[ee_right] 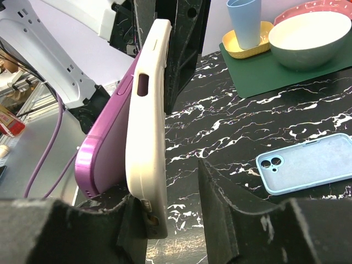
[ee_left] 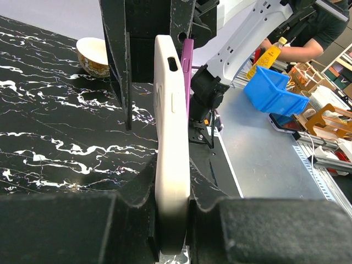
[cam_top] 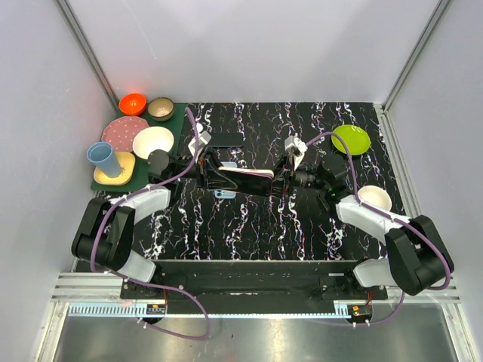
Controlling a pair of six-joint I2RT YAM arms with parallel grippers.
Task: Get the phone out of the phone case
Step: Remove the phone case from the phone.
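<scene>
Marble table (ee_left: 55,137); left end effector (ee_left: 173,220) clamps case (ee_left: 171,137).

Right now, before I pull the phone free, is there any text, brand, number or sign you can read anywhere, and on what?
No readable text in any view.
On the cream phone case, the purple phone and the spare blue case: no markings show.
On the yellow bottle in the background: a label, too blurred to read.

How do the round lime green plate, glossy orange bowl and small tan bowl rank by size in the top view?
Largest: the round lime green plate.
Then the glossy orange bowl and the small tan bowl, which look alike, so unranked.
</scene>
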